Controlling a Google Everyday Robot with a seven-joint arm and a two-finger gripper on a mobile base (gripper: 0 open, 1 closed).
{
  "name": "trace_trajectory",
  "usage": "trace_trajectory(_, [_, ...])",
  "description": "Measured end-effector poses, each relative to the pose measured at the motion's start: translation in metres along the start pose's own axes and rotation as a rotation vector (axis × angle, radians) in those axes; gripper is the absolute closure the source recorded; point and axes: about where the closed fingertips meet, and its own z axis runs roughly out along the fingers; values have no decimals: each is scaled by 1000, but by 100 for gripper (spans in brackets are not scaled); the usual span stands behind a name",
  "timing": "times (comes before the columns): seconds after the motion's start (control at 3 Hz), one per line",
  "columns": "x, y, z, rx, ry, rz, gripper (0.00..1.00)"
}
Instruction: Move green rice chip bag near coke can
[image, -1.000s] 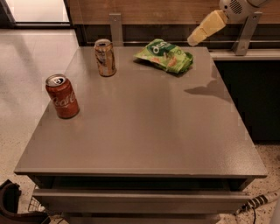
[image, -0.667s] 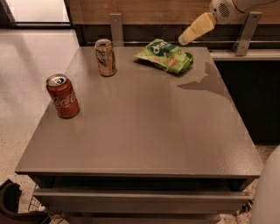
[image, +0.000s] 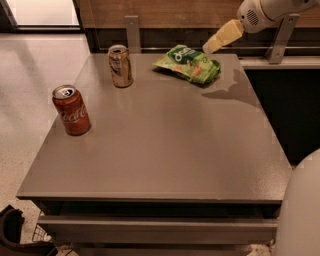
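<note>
The green rice chip bag (image: 189, 63) lies flat at the back of the grey table (image: 165, 145), right of centre. The coke can (image: 72, 110) stands upright near the table's left edge. My gripper (image: 220, 40) hangs in the air just above and to the right of the bag, its pale yellow fingers pointing down-left toward it, not touching it. It holds nothing that I can see.
A gold/tan can (image: 120, 65) stands upright at the back left, between the coke can and the bag. A wooden wall with metal brackets (image: 132, 31) runs behind the table. A dark gap lies right of the table. A pale rounded robot part (image: 300, 210) fills the lower right corner.
My gripper has moved left and down, from beyond the table's back right corner to just above the chip bag's right end. The bag and both cans have not moved.
</note>
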Motion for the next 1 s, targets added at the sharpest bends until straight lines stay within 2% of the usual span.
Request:
trace_trajectory(0.33, [14, -16, 47, -33, -10, 69, 0])
trace_trajectory(0.67, [21, -18, 83, -74, 0, 106, 0])
trace_trajectory(1.0, [21, 7, 129, -173, 24, 114, 0])
